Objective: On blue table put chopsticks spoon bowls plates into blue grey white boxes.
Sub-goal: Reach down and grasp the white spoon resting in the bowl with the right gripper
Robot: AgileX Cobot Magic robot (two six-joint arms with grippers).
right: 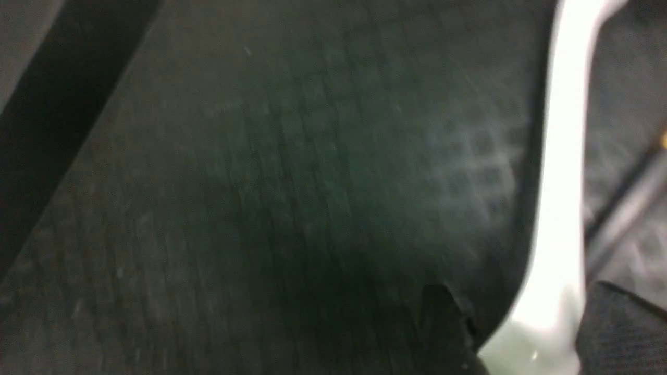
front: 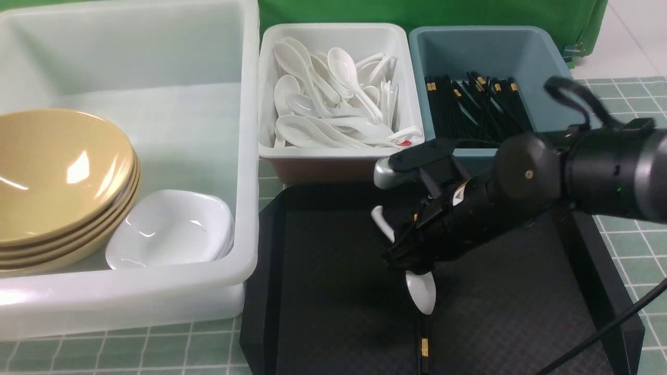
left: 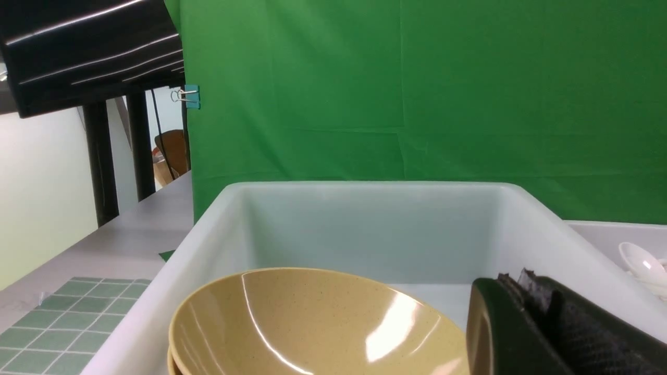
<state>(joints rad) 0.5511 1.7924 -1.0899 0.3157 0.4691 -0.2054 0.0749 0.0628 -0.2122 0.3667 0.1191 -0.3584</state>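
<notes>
Broadly: blue table carries everything.

- Large translucent tub, robot's left. It holds the stacked yellow bowls, with the white plates nested beside them.
- Black tray, centre front, just beside the tub. This is the pick-up area.
- White box beyond the tray, full of a heap of white spoons.
- Blue-grey box to its right, with black sticks already inside.
- Right gripper hangs low over the tray, its arm reaching in from the right.
- Left gripper is on the robot's side of the tub, fingers pressed together and empty.
- Spoon runs through the right gripper's fingers. The scoop pokes out on the robot's side, and the handle end shows on the far left side. In the right wrist view it sits between two dark fingers, but the blur hides whether they pinch it or merely straddle it.
- Chopsticks lie on the tray just nearer the robot than the scoop, pointing away from the robot. Cannot tell if there is one stick or two.

Judgement: the spoon's long axis slants front to back, crossing the jaws. Its destination, the white box, lies straight beyond the gripper and a little left. The right arm is much the nearer.
</notes>
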